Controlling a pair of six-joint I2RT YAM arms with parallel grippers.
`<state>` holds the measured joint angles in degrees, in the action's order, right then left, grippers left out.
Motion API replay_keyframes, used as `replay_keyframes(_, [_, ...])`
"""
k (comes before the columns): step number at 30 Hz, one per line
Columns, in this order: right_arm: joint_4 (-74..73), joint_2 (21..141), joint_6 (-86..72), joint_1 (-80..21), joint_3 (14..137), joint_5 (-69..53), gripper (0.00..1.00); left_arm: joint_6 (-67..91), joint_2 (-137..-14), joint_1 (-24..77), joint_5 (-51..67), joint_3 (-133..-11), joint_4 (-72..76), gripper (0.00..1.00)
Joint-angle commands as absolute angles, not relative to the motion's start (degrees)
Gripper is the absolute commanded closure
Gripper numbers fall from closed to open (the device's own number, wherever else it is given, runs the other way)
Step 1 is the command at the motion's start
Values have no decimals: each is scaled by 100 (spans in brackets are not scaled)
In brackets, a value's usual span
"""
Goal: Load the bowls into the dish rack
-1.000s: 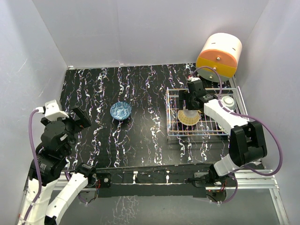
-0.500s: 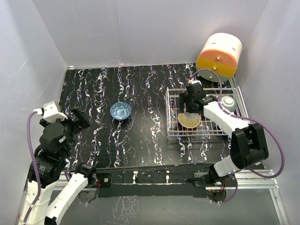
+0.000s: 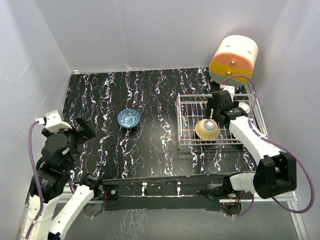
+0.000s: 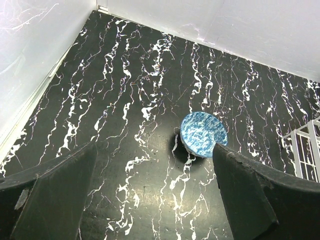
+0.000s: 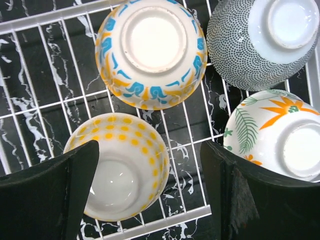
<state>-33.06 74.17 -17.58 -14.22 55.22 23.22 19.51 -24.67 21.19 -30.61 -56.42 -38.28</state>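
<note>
A blue patterned bowl (image 3: 129, 118) stands upright on the black marbled table, left of the silver wire dish rack (image 3: 186, 120); it also shows in the left wrist view (image 4: 202, 134). In the right wrist view, several bowls lie upside down in the rack (image 5: 45, 107): a yellow-dotted bowl (image 5: 117, 172), a blue-and-yellow bowl (image 5: 150, 52), a speckled grey bowl (image 5: 245, 50) and a leaf-painted bowl (image 5: 280, 135). My right gripper (image 5: 149, 155) is open and empty just above them, over the rack (image 3: 220, 107). My left gripper (image 4: 150, 170) is open and empty, well short of the blue bowl (image 3: 82, 130).
A round cream-orange-yellow drawer unit (image 3: 233, 58) stands behind the rack at the back right. White walls close the table on the left, back and right. The rack's corner shows at the right edge of the left wrist view (image 4: 306, 147).
My right gripper let go of the yellow-dotted bowl, which now lies bottom-up in the rack. The gripper moved right and up off it. The left arm barely moved.
</note>
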Motion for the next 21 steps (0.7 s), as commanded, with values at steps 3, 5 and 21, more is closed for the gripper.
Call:
replay_keyframes(3, [-2734, 6895, -1604, -1440, 5548, 1219, 16, 1906, -2389, 2145, -3085, -5596, -3893, 3])
replay_keyframes(5, [-2674, 6877, -1576, -1584, 5574, 967, 18, 1907, -2420, 2144, -3079, -5629, -3884, 3])
replay_keyframes(21, [-2225, 7491, -1717, -2059, 5352, -975, 18, 1978, -2601, 2145, -3019, -5755, -3853, 3])
